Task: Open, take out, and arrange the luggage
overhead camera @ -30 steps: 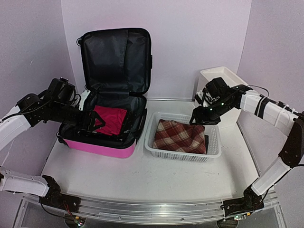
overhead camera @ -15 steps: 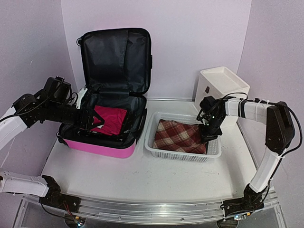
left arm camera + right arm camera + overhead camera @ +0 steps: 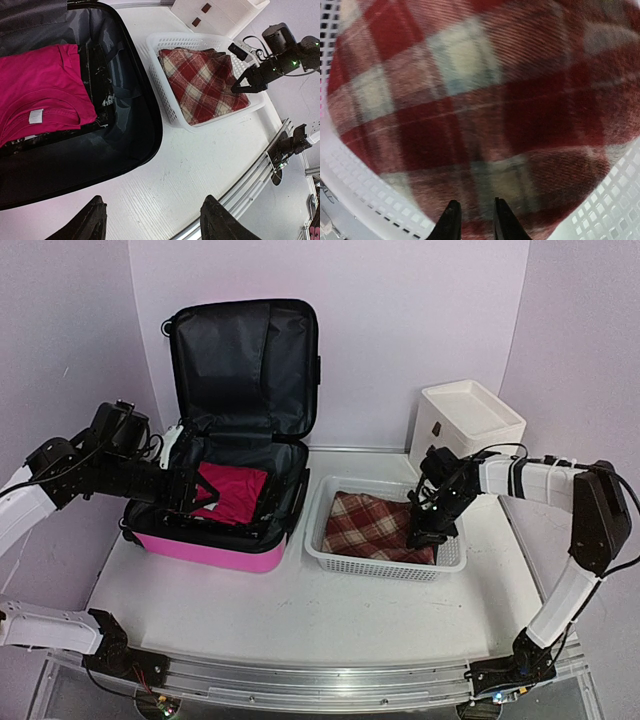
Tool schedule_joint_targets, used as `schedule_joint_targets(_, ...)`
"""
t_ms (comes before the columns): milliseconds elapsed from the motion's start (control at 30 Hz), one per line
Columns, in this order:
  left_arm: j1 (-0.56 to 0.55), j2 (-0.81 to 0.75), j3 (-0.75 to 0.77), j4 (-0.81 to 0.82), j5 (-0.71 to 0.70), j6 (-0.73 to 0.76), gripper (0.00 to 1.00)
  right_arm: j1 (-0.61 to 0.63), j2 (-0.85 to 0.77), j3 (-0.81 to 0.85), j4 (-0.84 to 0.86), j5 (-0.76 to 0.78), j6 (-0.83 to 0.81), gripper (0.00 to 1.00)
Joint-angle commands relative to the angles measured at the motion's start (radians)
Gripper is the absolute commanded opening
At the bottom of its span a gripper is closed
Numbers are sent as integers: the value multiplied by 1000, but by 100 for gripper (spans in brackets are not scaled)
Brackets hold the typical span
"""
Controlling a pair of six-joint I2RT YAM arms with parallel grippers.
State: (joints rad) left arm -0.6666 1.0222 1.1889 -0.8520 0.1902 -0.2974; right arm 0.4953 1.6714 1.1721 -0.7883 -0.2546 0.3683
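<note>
The hot-pink suitcase (image 3: 205,548) lies open at the left, its black-lined lid (image 3: 245,365) standing upright. A folded magenta garment (image 3: 235,490) lies inside and also shows in the left wrist view (image 3: 40,90). My left gripper (image 3: 188,498) hovers over the suitcase's open half, wide open and empty (image 3: 155,225). My right gripper (image 3: 422,535) is down in the white mesh basket (image 3: 375,565), its tips on the right end of a red plaid cloth (image 3: 370,525). Its fingers (image 3: 451,220) stand almost together with nothing between them.
The white plastic drawer stack (image 3: 470,415) stands at the back right, behind the basket. The basket's wall (image 3: 165,107) sits close to the suitcase's right side. The table's front rail (image 3: 320,680) runs along the near edge.
My right gripper came down from above the basket's far right corner onto the plaid cloth and shifted slightly left. My left arm drew back a little, then held still.
</note>
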Motion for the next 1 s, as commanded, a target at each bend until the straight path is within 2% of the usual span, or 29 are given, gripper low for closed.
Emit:
schedule_joint_targets(0,1,-41,6,40,11,-16,64,-35,14,-52,-22,31,5,19)
schedule_joint_targets(133,1,-50,3,38,2,-13,64,-16,-40,-51,-117,182,-17,18)
schedule_joint_targets(233,1,-39,5,39,-3,-9,64,-17,-54,-10,-99,174,-32,26)
schedule_joint_targets(300,1,-31,5,38,2,-11,64,-22,-30,74,-99,157,-39,29)
schedule_joint_targets(533,0,4,-8,30,-55,-3,70,-69,100,234,-32,131,-58,34)
schedule_joint_targets(767,1,271,113,6,-94,27,70,-101,220,239,-3,237,-48,34)
schedule_joint_targets(867,1,433,219,-21,-155,72,70,-102,200,242,-13,255,-49,35)
schedule_joint_targets(967,0,596,317,-78,-279,140,71,-100,134,249,-27,222,-45,38)
